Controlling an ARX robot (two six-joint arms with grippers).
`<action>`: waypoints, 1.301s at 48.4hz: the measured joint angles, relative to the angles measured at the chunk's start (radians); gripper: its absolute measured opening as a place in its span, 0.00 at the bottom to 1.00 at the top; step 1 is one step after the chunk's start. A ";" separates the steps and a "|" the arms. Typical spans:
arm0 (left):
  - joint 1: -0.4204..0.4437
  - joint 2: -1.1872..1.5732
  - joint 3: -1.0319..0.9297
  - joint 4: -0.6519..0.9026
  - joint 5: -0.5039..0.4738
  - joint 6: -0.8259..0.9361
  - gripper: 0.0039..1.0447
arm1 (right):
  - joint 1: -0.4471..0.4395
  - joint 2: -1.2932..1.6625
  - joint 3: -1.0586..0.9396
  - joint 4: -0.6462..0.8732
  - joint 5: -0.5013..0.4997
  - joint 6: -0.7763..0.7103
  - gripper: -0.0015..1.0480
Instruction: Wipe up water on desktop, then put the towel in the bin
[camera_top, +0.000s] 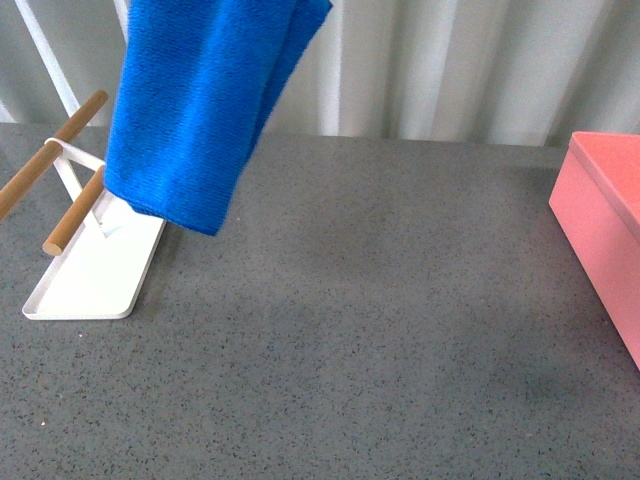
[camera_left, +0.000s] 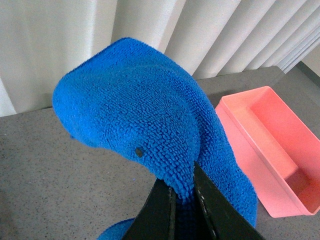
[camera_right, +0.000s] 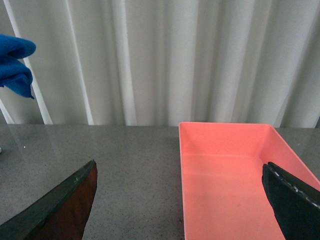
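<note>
The blue fluffy towel (camera_top: 205, 110) hangs in the air at the upper left of the front view, above the dark speckled desktop (camera_top: 360, 330). My left gripper (camera_left: 184, 192) is shut on a fold of the towel (camera_left: 150, 130), its black jaws pinching the cloth from below. The pink bin (camera_top: 605, 225) stands at the right edge of the desktop, empty inside (camera_right: 225, 175). My right gripper (camera_right: 182, 187) is open, its two fingers spread wide just short of the bin's near end. Neither arm shows in the front view. No water is visible on the desktop.
A white tray base (camera_top: 95, 275) with wooden bars (camera_top: 55, 165) stands at the left, partly behind the hanging towel. A white pleated curtain (camera_top: 450, 65) closes off the back of the desktop.
</note>
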 joint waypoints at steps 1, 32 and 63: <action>-0.011 -0.001 -0.003 0.004 -0.002 -0.002 0.04 | 0.000 0.000 0.000 0.000 0.000 0.000 0.93; -0.109 -0.003 -0.065 0.072 -0.040 -0.051 0.04 | 0.000 0.000 0.000 0.000 0.000 0.000 0.93; -0.111 -0.003 -0.065 0.072 -0.042 -0.051 0.04 | -0.133 0.798 0.282 0.024 -0.513 0.062 0.93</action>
